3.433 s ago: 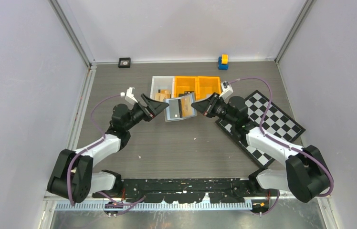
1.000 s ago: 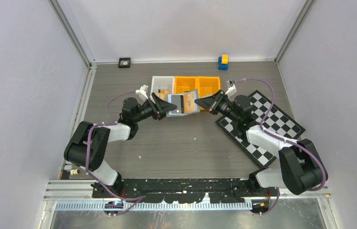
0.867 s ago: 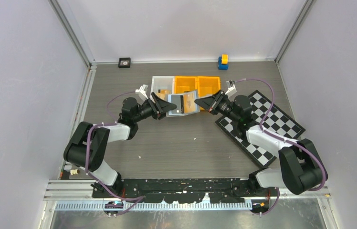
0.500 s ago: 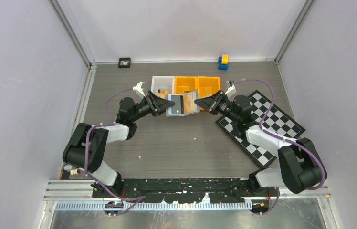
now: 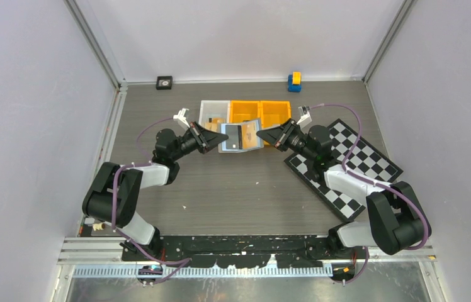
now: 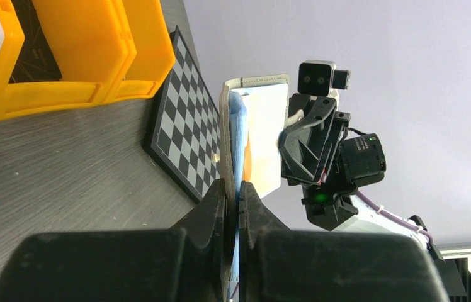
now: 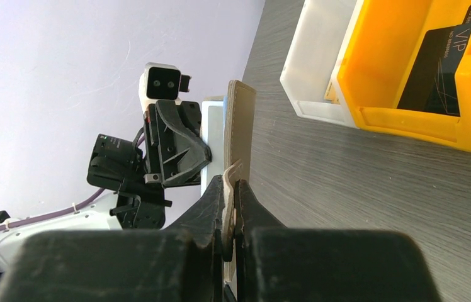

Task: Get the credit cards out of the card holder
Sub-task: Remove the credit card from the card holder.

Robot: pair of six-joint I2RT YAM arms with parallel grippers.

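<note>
The grey card holder (image 5: 240, 136) hangs open above the table in front of the bins, held from both sides. My left gripper (image 5: 217, 138) is shut on its left edge; in the left wrist view the jaws (image 6: 233, 189) pinch the grey flap and blue-grey pocket (image 6: 236, 132). My right gripper (image 5: 260, 135) is shut on the opposite edge (image 7: 240, 126), seen close at the fingertips (image 7: 230, 182). An orange credit card (image 6: 246, 170) sticks out of a pocket, and a dark card (image 5: 246, 133) shows on the inner face. A black card (image 7: 437, 69) lies in an orange bin.
A white bin (image 5: 213, 112) and two orange bins (image 5: 244, 112) (image 5: 275, 111) stand in a row just behind the card holder. A checkerboard (image 5: 352, 165) lies under the right arm. A blue and yellow block (image 5: 294, 81) and a small black object (image 5: 164, 82) sit by the back wall.
My left gripper, open beside the card holder a second ago, has closed on its left edge and shifted slightly left. The right gripper kept its hold and barely moved.
</note>
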